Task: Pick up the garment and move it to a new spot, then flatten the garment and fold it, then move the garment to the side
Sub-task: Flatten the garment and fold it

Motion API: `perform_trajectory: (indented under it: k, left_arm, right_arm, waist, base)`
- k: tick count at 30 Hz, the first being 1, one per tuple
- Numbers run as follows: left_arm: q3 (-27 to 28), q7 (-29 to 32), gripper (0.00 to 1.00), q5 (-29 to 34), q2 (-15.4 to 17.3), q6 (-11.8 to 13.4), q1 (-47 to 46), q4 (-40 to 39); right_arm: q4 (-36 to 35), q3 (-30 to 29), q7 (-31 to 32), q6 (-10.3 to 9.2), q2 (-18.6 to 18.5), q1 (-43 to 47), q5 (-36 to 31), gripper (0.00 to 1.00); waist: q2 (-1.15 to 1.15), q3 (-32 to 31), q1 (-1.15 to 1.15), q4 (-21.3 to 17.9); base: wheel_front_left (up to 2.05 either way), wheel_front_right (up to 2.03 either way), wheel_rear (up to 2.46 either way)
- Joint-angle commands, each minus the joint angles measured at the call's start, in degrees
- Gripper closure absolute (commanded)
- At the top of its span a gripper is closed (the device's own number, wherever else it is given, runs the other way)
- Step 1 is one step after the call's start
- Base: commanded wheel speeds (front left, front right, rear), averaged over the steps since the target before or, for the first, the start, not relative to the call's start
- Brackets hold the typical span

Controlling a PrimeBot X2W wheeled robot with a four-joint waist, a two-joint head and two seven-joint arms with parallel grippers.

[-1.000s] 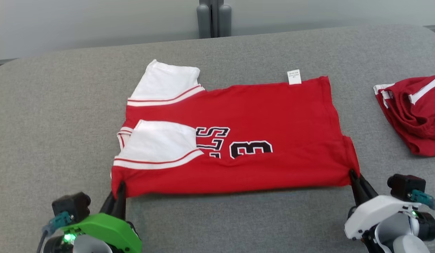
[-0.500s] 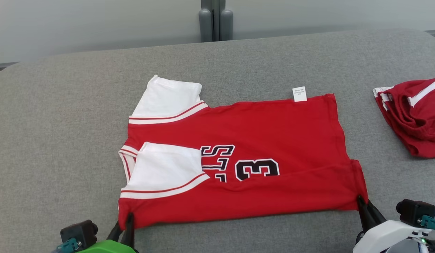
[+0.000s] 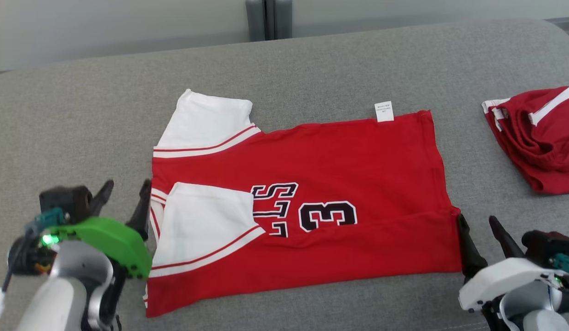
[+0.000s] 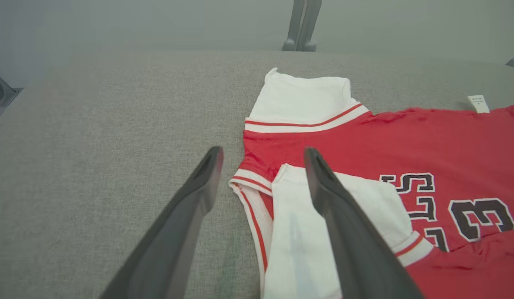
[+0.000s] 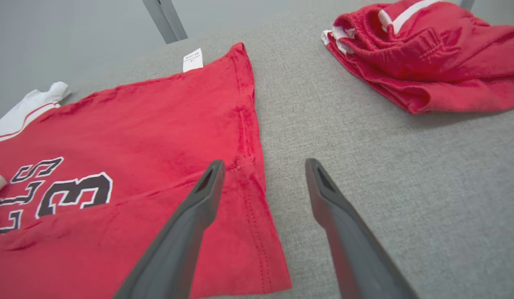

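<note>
We see the garment (image 3: 339,174) part-folded in the middle of the desk (image 3: 312,69). Our left gripper (image 3: 128,184) and right gripper (image 3: 476,219) gape empty beside its ends; a low finger could snag cloth and undo the fold.

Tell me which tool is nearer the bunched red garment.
Right. The right tool is at the hem corner of the jersey, close by the bunched red garment; the left tool is across the jersey at its collar end.

Left fingers (image 3: 140,210) dark, tapered; green shell (image 3: 110,239), green light (image 3: 47,239). Right fingers (image 3: 466,244) dark; white shell (image 3: 500,276).
</note>
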Motion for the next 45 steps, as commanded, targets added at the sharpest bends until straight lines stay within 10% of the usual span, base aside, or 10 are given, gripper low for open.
perform_trajectory:
  k: [1,16,37,38,39,41,45]
  left_arm:
    - [-0.38,1.18,0.00,0.63,1.09,-0.97,-4.11,1.23]
    - [-4.31,12.58,0.00,0.58,7.05,-10.16,-35.61,21.14]
    - [-3.21,17.44,0.00,-0.85,12.81,-8.86,-39.60,28.30]
    - [-3.23,17.60,0.09,-0.86,12.79,-8.71,-39.55,28.31]
    - [-3.15,17.52,0.51,-1.03,12.76,-8.65,-39.59,28.28]
    - [-2.86,16.76,1.00,-1.30,12.43,-8.57,-39.67,28.19]
    - [-2.88,14.40,1.00,-1.79,11.42,-9.02,-39.62,27.25]
  right_arm:
    - [-0.90,0.90,0.02,-0.01,-0.06,-1.91,-0.54,0.00]
    - [0.15,12.50,-1.70,0.00,-0.04,-17.99,-1.99,0.00]
    - [3.46,16.68,-6.55,0.00,-0.02,-23.46,-0.94,0.00]
    - [3.40,16.69,-6.51,0.00,-0.02,-23.72,-1.09,0.00]
    - [3.36,16.65,-6.42,0.00,-0.02,-23.97,-1.15,0.00]
    - [3.36,16.47,-6.19,0.00,-0.03,-24.55,-1.41,0.00]
    - [4.34,15.98,-5.10,-0.01,-1.15,-26.66,-2.61,0.00]
  waist:
    - [0.00,2.62,0.00,-1.55]
    - [0.00,15.38,0.00,-11.72]
    - [0.00,19.91,0.00,-16.54]
    - [0.00,19.94,0.00,-16.57]
    - [0.00,19.97,0.00,-16.56]
    - [0.00,19.93,0.00,-16.37]
    - [0.00,19.06,0.00,-15.11]
  base:
    - [0.00,0.00,0.00]
    - [0.00,0.00,0.00]
    - [0.00,0.00,0.00]
    - [0.00,0.00,0.00]
    - [0.00,0.00,0.00]
    - [0.00,0.00,0.00]
    - [0.00,0.00,0.00]
